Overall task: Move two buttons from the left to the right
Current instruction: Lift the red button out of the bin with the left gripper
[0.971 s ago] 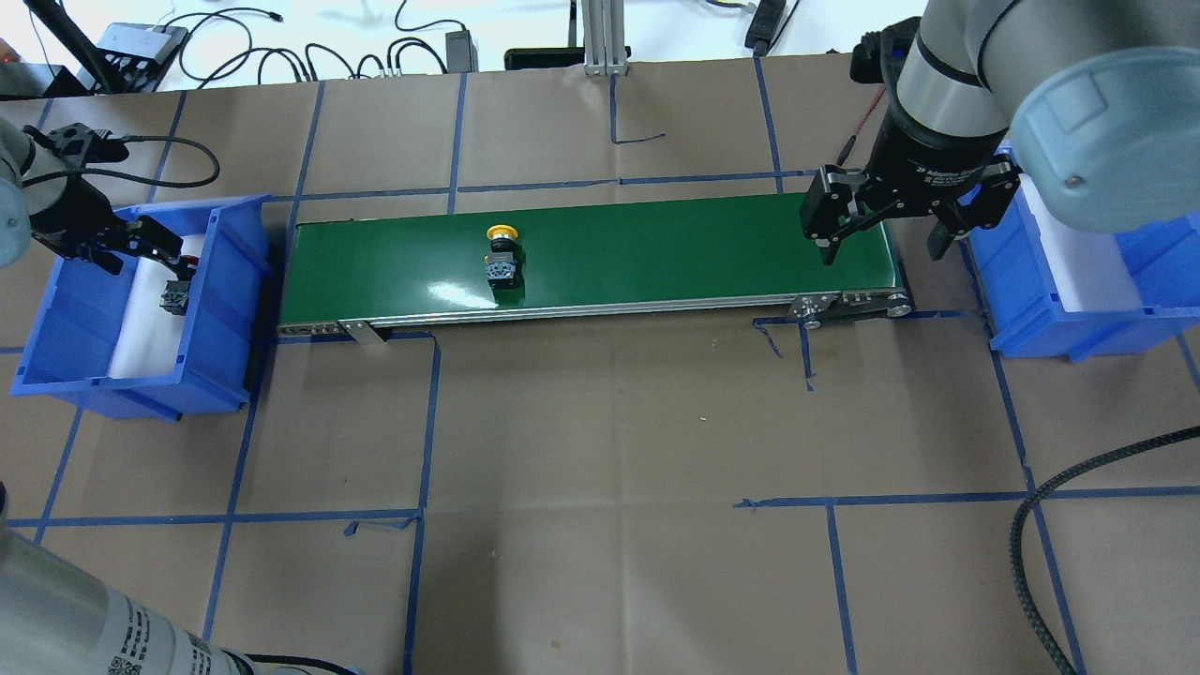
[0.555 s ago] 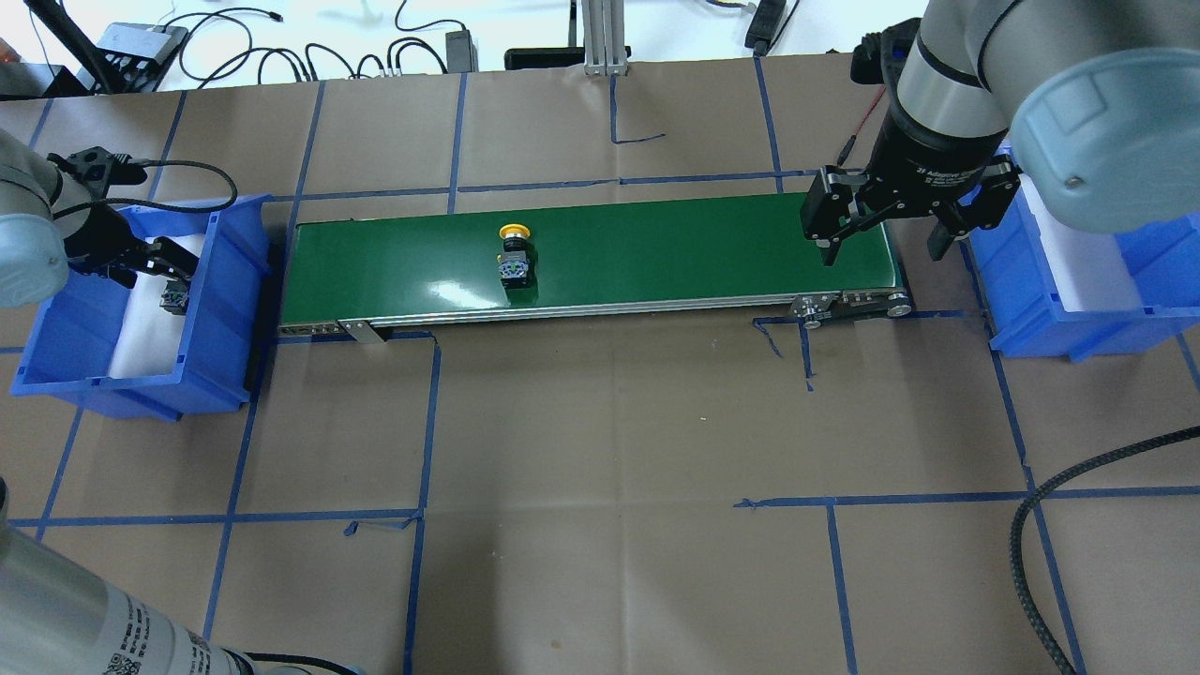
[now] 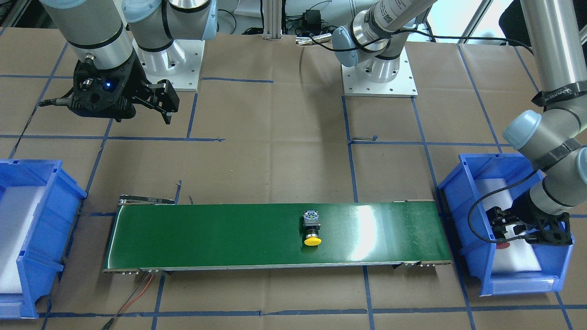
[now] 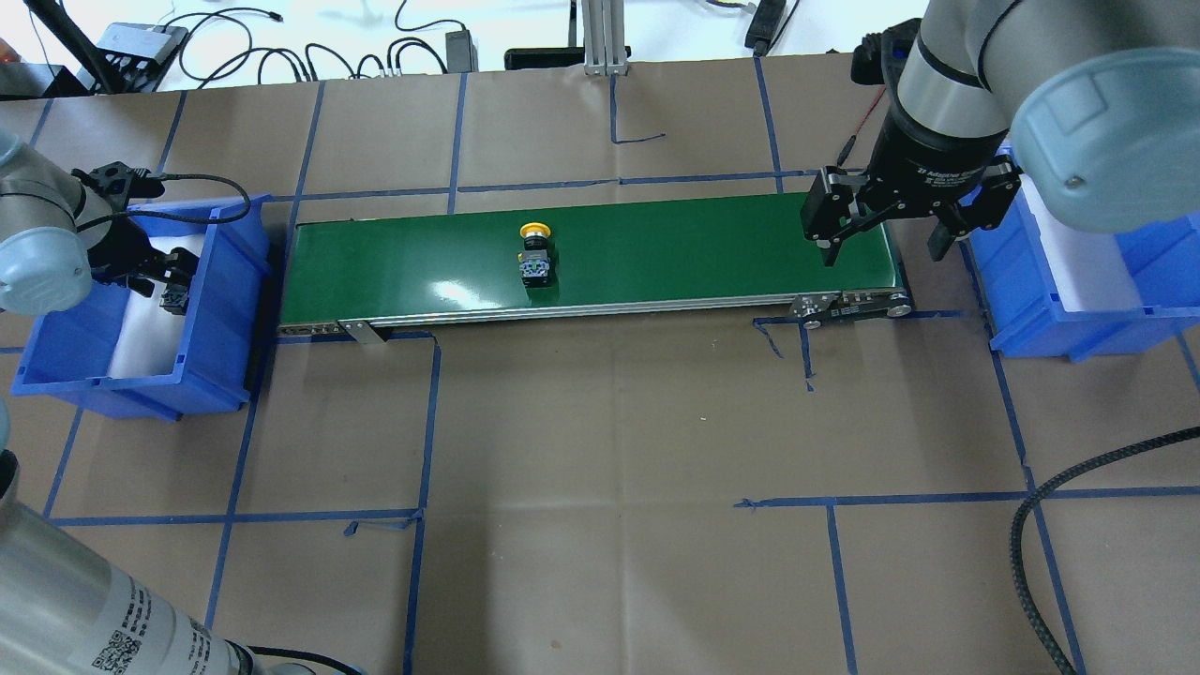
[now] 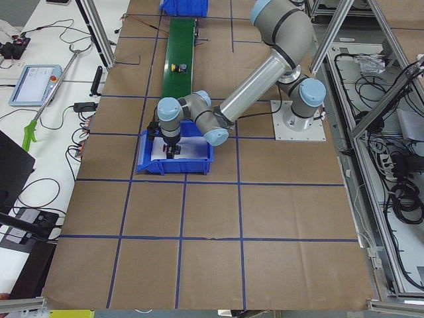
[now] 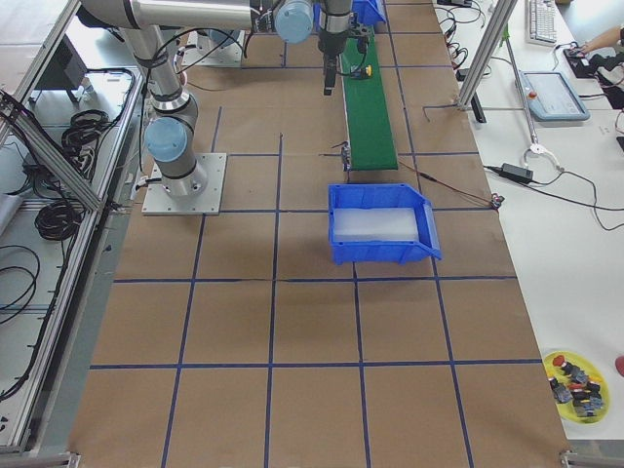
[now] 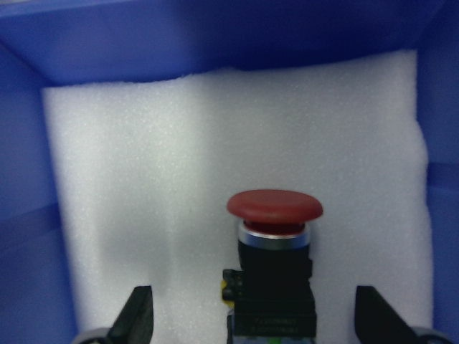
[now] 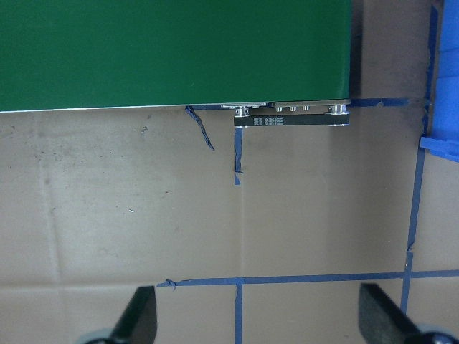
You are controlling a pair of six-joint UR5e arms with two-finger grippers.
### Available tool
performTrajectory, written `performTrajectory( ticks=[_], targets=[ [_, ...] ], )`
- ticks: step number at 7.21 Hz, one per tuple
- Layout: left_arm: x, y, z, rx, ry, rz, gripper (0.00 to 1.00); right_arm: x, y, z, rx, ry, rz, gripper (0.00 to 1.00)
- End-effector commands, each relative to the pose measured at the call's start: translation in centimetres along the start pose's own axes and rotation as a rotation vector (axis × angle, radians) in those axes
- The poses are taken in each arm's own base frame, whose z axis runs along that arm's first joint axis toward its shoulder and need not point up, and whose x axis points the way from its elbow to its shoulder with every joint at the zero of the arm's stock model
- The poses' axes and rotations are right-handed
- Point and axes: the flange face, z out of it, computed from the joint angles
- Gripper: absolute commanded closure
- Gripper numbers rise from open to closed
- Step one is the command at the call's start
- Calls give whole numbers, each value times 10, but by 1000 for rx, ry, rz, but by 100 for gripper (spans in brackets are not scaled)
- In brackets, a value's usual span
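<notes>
1. The left gripper [image 7: 256, 315] is down inside the left blue bin [image 4: 230, 281]; its fingers [image 7: 140, 319] are spread, one on each side of the red button [image 7: 274, 208]; foam shows in the gap on both sides, so neither finger touches it.
2. The red button lies on the white foam [image 7: 143, 179] that lines the bin; its black body is nearest the wrist camera and its cap points toward the bin wall at the top of the wrist view.
3. The bin's tall side wall stands between this button and the green conveyor belt [image 4: 703, 248]; the belt's left end is just beside the bin.
4. The yellow button [image 4: 534, 255] lies on its side near the belt's middle, a little toward the left end; its cap faces the far edge and its grey-green block faces the robot; it is well apart from both grippers.
5. The right gripper [image 4: 883, 246] hangs over the brown paper on the robot's side of the belt's right end; its fingers are wide apart and grip nothing; its wrist view shows the belt's corner, brown paper [image 8: 287, 229] with blue tape and the right blue bin's edge.
6. The right blue bin [image 4: 1059, 328] sits just beyond that end; the right arm [image 4: 947, 84] hides part of it.
7. Cables [image 4: 328, 61] lie past the table's far edge.
</notes>
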Motion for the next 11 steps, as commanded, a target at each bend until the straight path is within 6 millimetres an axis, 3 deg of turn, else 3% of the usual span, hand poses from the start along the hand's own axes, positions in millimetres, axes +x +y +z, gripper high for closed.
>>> performTrajectory(
  ticks=[1,2,3,4,6,7,11],
  targets=[
    [4,-2,-9,12,-9,8,43,0,0,1,-2,1,0,0],
    [3,-4,-12,17,-11,8,69,0,0,1,-2,0,0,0],
    [1,-6,-15,18,-12,11,86,0,0,2,-4,1,0,0],
    [1,-9,-20,30,-9,13,95,0,0,3,-4,0,0,0],
    [-4,-13,-35,51,-24,16,100,0,0,3,-4,0,0,0],
    [-5,-18,-58,38,-14,17,100,0,0,3,-4,0,0,0],
    [-9,-33,-191,-57,22,2,100,0,0,3,-4,0,1,0]
  ],
)
